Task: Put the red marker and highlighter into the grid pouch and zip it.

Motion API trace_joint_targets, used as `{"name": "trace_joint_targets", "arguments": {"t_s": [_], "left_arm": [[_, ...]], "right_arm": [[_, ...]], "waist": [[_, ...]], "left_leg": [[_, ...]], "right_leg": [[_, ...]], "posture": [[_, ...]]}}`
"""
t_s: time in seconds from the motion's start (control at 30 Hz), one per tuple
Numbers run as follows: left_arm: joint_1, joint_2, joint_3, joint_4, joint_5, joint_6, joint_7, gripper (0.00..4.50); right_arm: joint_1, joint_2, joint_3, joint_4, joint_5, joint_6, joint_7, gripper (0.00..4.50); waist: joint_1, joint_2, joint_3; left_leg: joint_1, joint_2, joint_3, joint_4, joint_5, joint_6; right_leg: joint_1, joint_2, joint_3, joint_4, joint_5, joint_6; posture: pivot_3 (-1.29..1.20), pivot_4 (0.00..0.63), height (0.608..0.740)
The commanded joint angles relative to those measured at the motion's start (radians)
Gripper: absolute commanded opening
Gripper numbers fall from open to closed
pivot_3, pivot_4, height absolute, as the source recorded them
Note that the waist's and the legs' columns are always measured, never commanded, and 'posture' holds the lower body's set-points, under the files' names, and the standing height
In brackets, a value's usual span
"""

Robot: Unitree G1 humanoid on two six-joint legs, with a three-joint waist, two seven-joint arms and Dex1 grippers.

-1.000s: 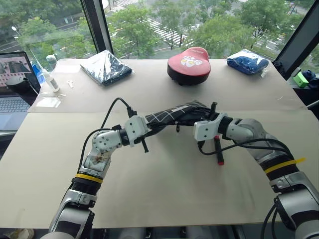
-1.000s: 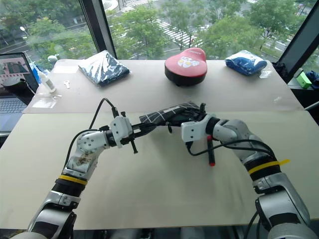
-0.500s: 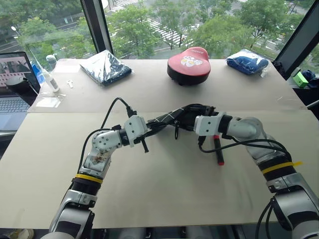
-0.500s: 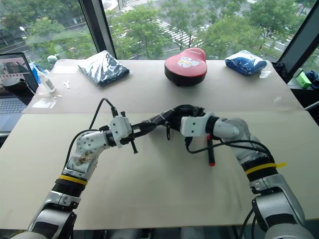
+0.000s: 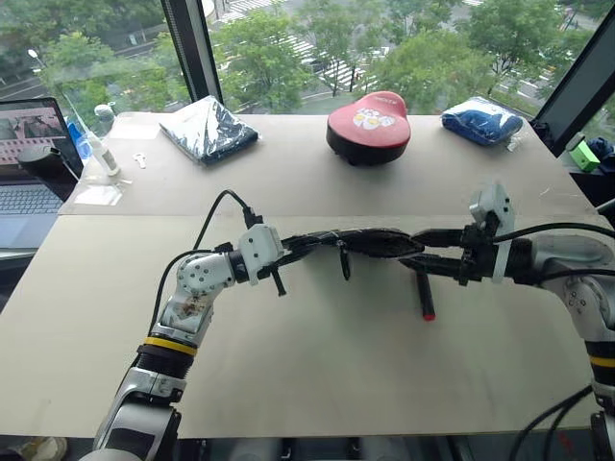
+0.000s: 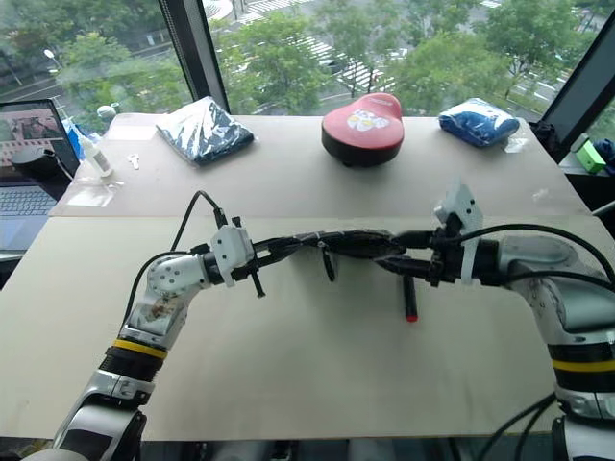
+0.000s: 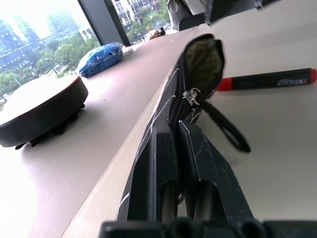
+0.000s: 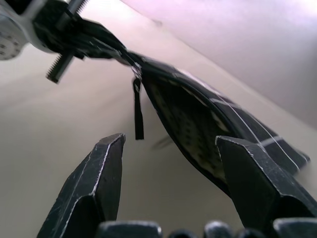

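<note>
The left gripper (image 5: 291,248) is clenched on one end of the pouch (image 5: 370,240), holding it off the table (image 5: 307,355), mouth gaping. The right gripper (image 5: 415,250) is spread wide at the pouch's other end, gripping nothing. The marker (image 5: 423,293) lies on the table just below it.
</note>
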Motion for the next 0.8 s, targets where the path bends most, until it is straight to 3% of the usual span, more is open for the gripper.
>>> {"name": "trace_joint_targets", "arguments": {"t_s": [0.03,0.2,0.53,0.8], "left_arm": [[0.004,0.002,0.01,-0.043,-0.008,-0.006,0.01,0.0],[0.01,0.0,0.008,-0.045,-0.006,-0.006,0.013,0.0],[0.007,-0.016,-0.001,-0.036,-0.003,-0.01,0.019,0.0],[0.007,-0.016,0.006,-0.035,-0.002,-0.012,0.027,0.0]], "right_arm": [[0.014,-0.012,-0.037,-0.071,-0.069,0.119,-0.177,3.27],[0.069,0.023,-0.033,-0.159,-0.117,0.277,-0.36,3.27],[0.083,0.117,-0.048,-0.237,-0.121,0.421,-0.502,3.27],[0.148,0.131,0.014,-0.212,-0.183,0.408,-0.537,3.27]], "waist": [[0.0,0.0,0.0],[0.001,0.0,0.0],[0.005,0.0,0.0],[0.005,0.0,0.0]], "left_leg": [[0.0,0.0,0.0,0.0,0.0,-0.001],[0.0,0.0,0.0,0.0,0.001,-0.002],[0.0,0.0,0.0,0.002,0.0,0.0],[0.0,-0.001,0.001,0.002,0.0,0.0]], "right_leg": [[0.0,0.0,0.0,0.0,0.0,0.0],[0.0,0.0,0.0,0.001,0.0,0.0],[0.001,0.001,0.0,0.0,0.0,0.0],[0.001,0.002,-0.001,0.0,0.0,0.0]], "posture": [[0.0,0.15,0.74],[0.0,0.15,0.74],[0.0,0.15,0.74],[0.0,0.15,0.74]]}}
